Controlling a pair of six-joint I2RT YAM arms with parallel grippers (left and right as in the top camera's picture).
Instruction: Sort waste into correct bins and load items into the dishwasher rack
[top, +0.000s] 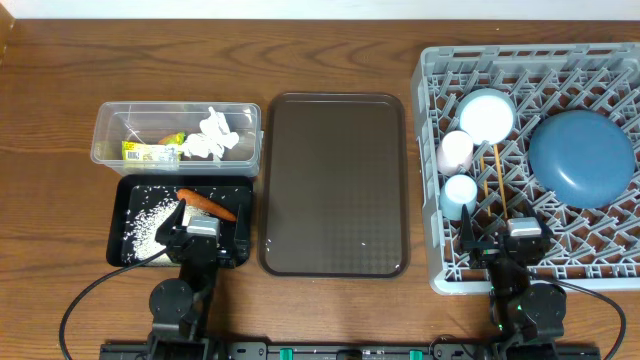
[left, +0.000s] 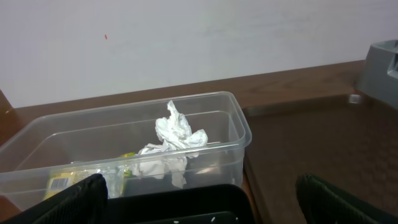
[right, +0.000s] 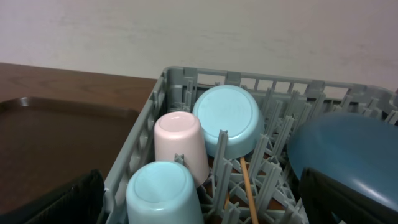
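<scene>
Overhead view: left gripper (top: 203, 226) sat over the near edge of the black tray (top: 115, 225), jaws wide apart, nothing between them; right gripper (top: 525, 230) sat over the near edge of the rack (top: 600, 70), jaws likewise apart and empty. Carrot (top: 207, 205) lay in the black tray just beyond the left gripper, long axis running far-left to near-right, rice (top: 148, 222) to its left. Tissue (top: 212, 138) and wrapper (top: 150, 151) were in the clear bin (top: 100, 140), just beyond the tray's far edge. Plate (top: 582, 157), bowl (top: 487, 113), pink cup (top: 456, 150), blue cup (top: 461, 190) and chopsticks (top: 497, 175) were in the rack; chopsticks ran near-to-far, just ahead of the right gripper. Brown tray (top: 335, 185) lay between the arms; one pale speck (top: 362, 242) toward its near-right corner, roughly midway between the grippers, was too small to identify. Judged: sorting looked complete, no clear target for either arm.
</scene>
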